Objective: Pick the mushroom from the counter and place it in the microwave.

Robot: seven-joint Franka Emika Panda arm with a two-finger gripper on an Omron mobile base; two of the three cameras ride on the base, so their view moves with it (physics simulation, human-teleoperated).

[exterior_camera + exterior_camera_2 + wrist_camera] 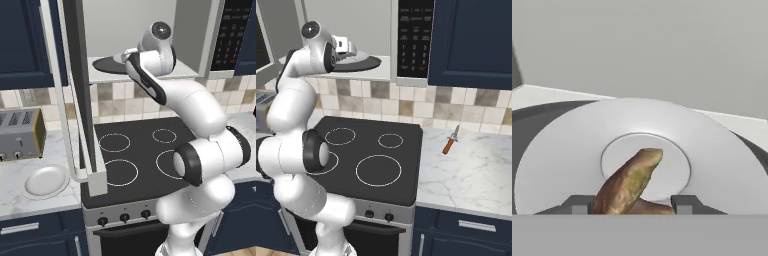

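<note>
- While sitting between the fingertips, the mushroom [629, 182] is hanging over the white plate [562, 150] inside the microwave [192, 45].
- Gripper [630, 205] is clamping the mushroom, jaws narrowly apart.
- Arm is reaching over the stovetop [373, 150]; microwave door [80, 100] is standing open.

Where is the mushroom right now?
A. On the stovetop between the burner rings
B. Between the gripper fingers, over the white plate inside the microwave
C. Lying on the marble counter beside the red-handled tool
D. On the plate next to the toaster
B: in the hand view the mushroom sits between the fingertips of the gripper, above the white plate on the turntable in the microwave.
</note>
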